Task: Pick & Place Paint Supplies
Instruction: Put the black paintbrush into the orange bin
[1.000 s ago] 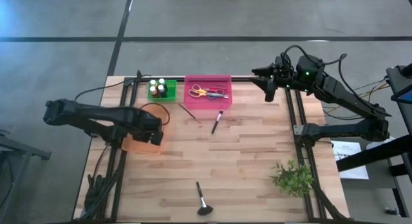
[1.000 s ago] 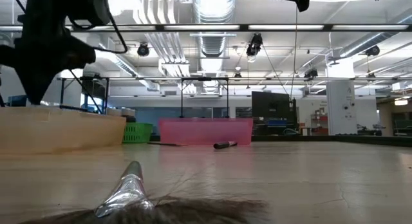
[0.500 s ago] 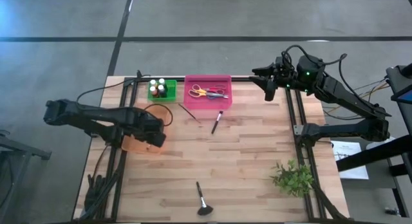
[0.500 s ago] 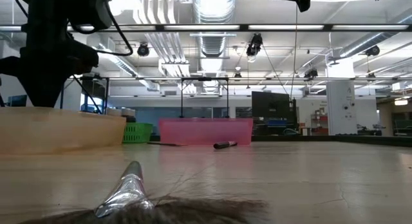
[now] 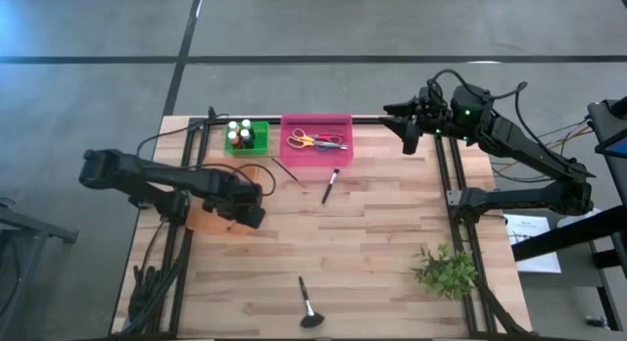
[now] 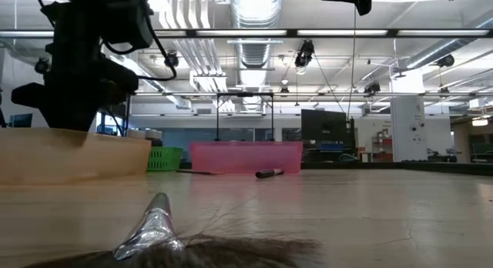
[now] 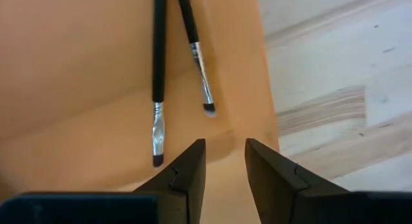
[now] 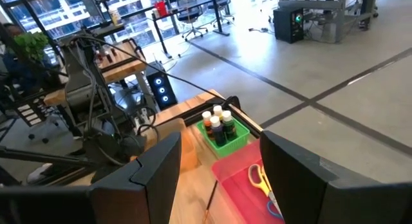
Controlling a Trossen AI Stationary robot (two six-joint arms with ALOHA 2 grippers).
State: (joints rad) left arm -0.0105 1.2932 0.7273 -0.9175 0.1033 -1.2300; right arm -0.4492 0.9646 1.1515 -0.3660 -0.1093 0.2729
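Note:
My left gripper (image 5: 250, 214) hangs open and empty over the right edge of an orange tray (image 5: 204, 221). In the left wrist view its fingers (image 7: 225, 153) point down at the tray (image 7: 77, 69), where two slim dark-handled brushes (image 7: 158, 76) (image 7: 196, 56) lie flat. A dark brush (image 5: 331, 184), a thinner one (image 5: 285, 170) and a fan brush (image 5: 309, 307) lie on the table. Paint bottles stand in a green bin (image 5: 245, 136). Scissors lie in a pink bin (image 5: 315, 143). My right gripper (image 5: 409, 135) waits open, raised at the far right.
A green plant sprig (image 5: 446, 267) lies at the near right. The bins stand along the table's far edge. Bare wood lies between the orange tray and the sprig. The fan brush's bristles (image 6: 177, 249) fill the front of the low view.
My left gripper has gone toward the table's right edge, from over the middle of the orange tray to over its right edge. The brushes on the table and the bins have stayed where they were.

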